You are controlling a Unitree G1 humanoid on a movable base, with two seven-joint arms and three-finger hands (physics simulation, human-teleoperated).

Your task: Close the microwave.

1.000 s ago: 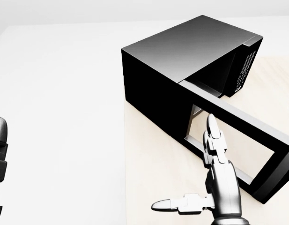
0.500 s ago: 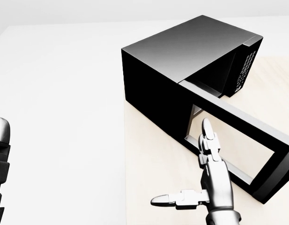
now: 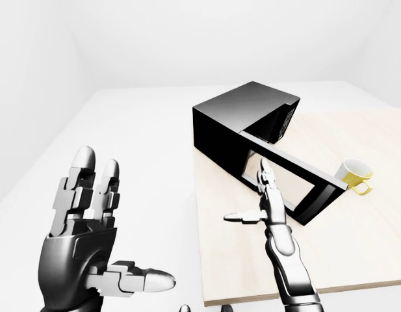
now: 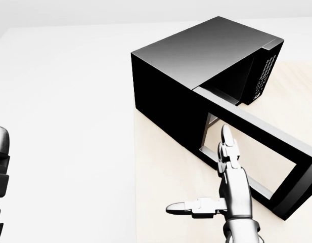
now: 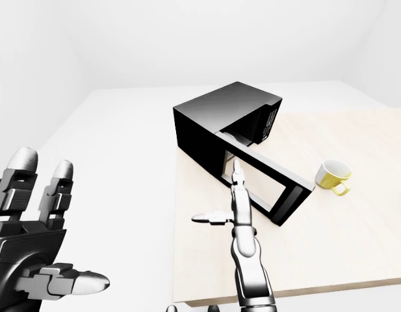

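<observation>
A black microwave stands at the left end of a light wooden table. Its door is wide open, swung out toward the lower right of the head view, with a see-through window. My right hand is open, thumb stretched left and fingers pointing up against the door's near face, close to the hinge end. I cannot tell if they touch it. My left hand is open and raised at the lower left, well off the table.
A yellow mug stands on the table to the right of the door's free end. The table's left edge runs just below the microwave's near corner, with white floor to its left.
My right hand dipped slightly left, then came back up to the door, and its thumb has risen a little. The door stands at the same angle. My left hand has barely shifted.
</observation>
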